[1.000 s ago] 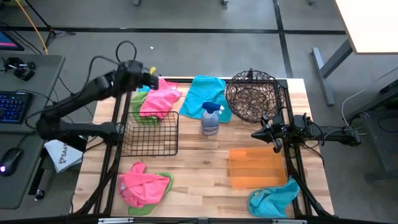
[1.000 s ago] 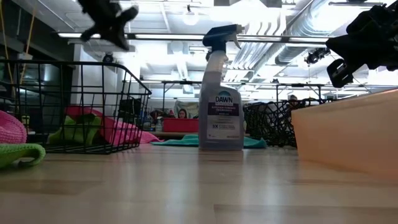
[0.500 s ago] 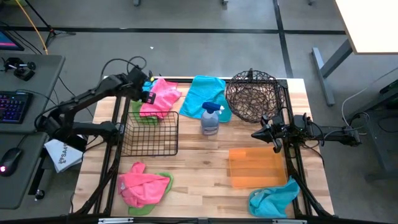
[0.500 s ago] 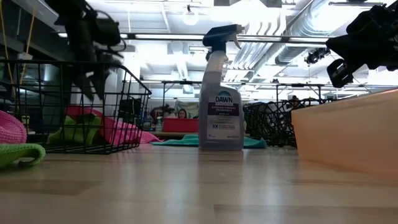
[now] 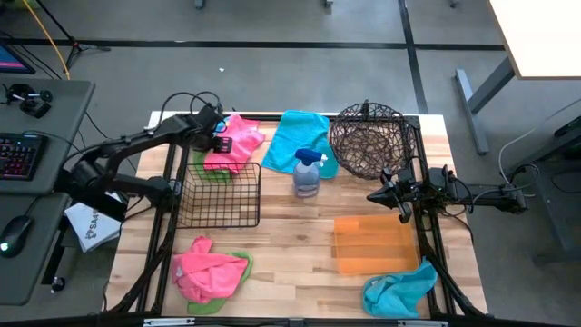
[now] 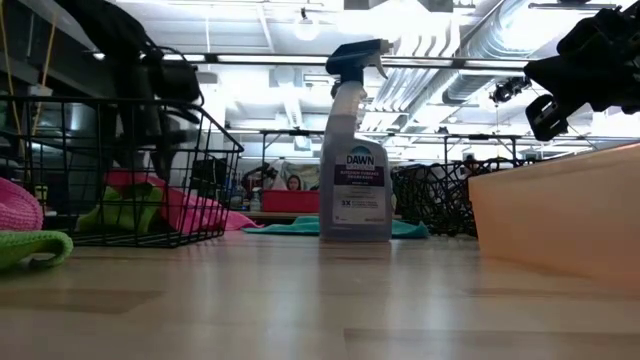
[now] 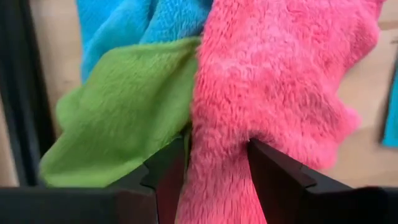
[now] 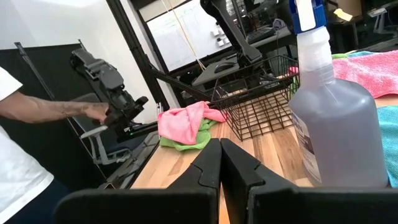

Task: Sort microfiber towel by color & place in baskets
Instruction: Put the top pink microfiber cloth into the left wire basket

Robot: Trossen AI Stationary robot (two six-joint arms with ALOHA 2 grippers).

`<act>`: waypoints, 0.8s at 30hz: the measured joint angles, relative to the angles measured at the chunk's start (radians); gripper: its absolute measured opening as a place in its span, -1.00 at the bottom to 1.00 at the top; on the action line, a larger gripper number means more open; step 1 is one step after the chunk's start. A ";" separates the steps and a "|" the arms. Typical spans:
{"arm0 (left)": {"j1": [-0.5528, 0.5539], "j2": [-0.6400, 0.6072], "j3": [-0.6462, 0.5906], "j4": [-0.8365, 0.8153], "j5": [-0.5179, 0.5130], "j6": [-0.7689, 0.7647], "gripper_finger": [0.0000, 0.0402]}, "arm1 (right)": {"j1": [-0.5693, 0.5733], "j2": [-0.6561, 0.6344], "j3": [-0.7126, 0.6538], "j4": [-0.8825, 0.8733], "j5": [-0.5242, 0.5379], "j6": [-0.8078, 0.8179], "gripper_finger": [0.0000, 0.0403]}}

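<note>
At the table's far left a pink towel lies on a green towel, just beyond the square black wire basket. My left gripper is down on this pile, open, its fingers on either side of a ridge of pink cloth. The green towel shows beside it. My right gripper hangs shut at the right, above the table between the round woven basket and the orange tray. My left gripper comes at the pink towel from above, pointing down. Its open fingers stand on both sides of a raised fold near the towel's edge next to the green towel. The cloth fills the gap between them. The towel lies on the table, slack.
A blue towel lies at the far middle with a spray bottle on its near edge. A pink-and-green towel pile sits near left and a blue towel near right. A person's arm shows beyond the table's left.
My left gripper has come down from above the table's far left onto the pink towel behind the wire basket, and its fingers have opened. The towels have not moved.
</note>
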 joint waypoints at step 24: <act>-0.071 -0.231 0.227 0.062 0.016 0.194 -1.00 | 0.000 0.000 0.000 0.000 0.000 0.000 -1.00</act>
